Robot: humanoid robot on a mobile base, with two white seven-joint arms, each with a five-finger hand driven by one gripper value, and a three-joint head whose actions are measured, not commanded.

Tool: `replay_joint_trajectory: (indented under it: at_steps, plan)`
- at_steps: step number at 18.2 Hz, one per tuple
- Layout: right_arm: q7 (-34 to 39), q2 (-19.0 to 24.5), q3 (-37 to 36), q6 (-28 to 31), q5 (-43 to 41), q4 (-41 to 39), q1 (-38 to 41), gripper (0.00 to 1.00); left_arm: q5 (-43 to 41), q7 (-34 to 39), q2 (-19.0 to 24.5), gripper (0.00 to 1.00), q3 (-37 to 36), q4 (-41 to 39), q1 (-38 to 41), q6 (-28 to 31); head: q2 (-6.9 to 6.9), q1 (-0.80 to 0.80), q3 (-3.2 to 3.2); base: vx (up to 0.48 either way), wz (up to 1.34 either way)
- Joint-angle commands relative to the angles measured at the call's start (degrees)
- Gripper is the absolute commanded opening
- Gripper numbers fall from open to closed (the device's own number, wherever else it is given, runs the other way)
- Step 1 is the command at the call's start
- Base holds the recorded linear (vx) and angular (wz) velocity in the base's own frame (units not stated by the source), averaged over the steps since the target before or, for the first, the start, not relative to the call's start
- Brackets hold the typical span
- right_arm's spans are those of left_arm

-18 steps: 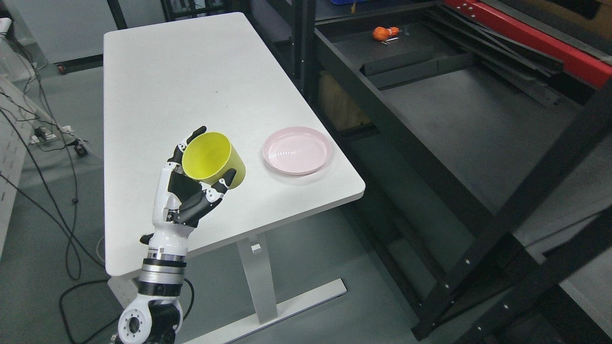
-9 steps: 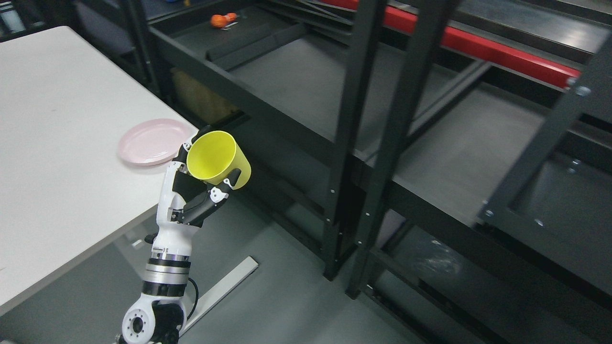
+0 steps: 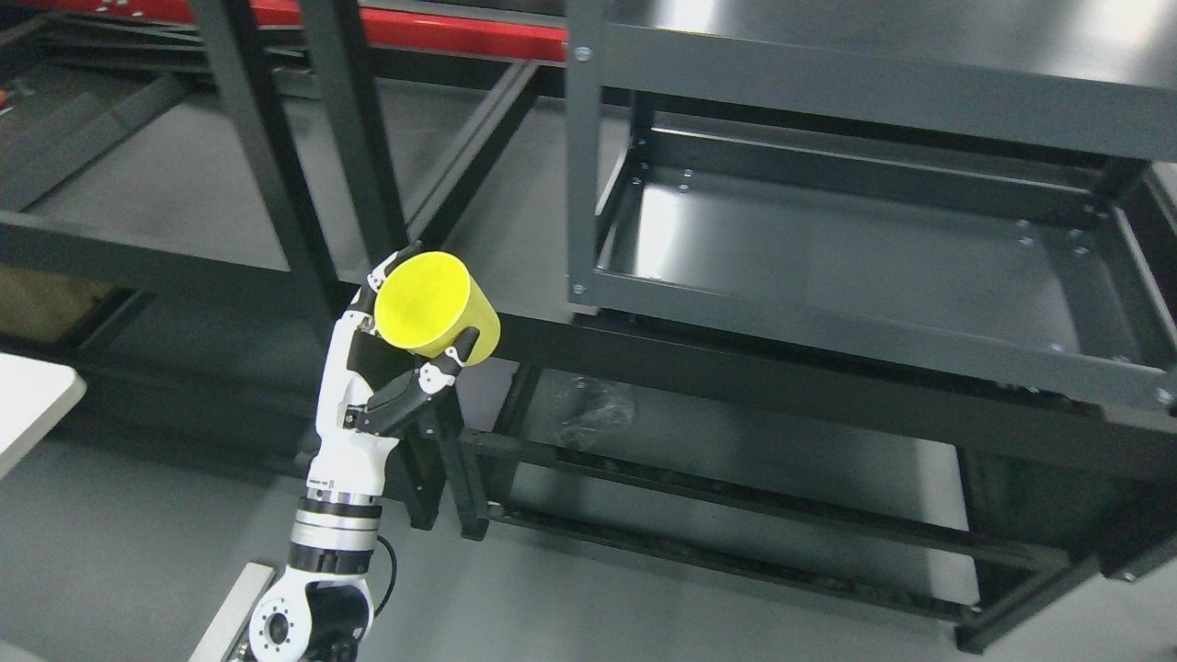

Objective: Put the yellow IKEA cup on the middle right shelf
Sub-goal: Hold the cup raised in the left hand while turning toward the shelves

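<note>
My left hand (image 3: 418,317) holds the yellow cup (image 3: 434,303) in the air, fingers curled around its wall, the cup tilted with its open mouth facing up and to the left. It hangs in front of the black uprights between two shelf units. To the right stands a grey metal rack with an empty tray-like shelf (image 3: 855,253) at mid height and another level above it (image 3: 864,87). The right arm does not show.
Black shelf posts (image 3: 354,138) rise just behind the cup. A lower shelf (image 3: 717,450) holds a crumpled clear plastic bag (image 3: 593,414). A corner of the white table (image 3: 32,400) shows at the left edge. A red beam (image 3: 432,32) runs along the top.
The whole view has swung right: the pink plate and all but a corner of the table have left the picture and the grey rack has come in. The cup stays held in the left hand.
</note>
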Motion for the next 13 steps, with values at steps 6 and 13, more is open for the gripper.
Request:
replay_joint_trajectory:
  at_steps: [6, 13]
  plan:
    - [0.14, -1.0, 0.97, 0.04, -1.41, 0.0, 0.77, 0.99, 1.46, 0.02, 1.0, 0.01, -3.33, -0.05, -0.09, -0.18, -0.01, 0.0, 0.0, -0.106, -0.7]
    - [0.14, -1.0, 0.97, 0.04, -1.41, 0.0, 0.77, 0.99, 1.9, -0.24, 1.0, 0.01, -9.98, -0.14, -2.19, -3.69, -0.03, 0.0, 0.0, 0.032, -0.16]
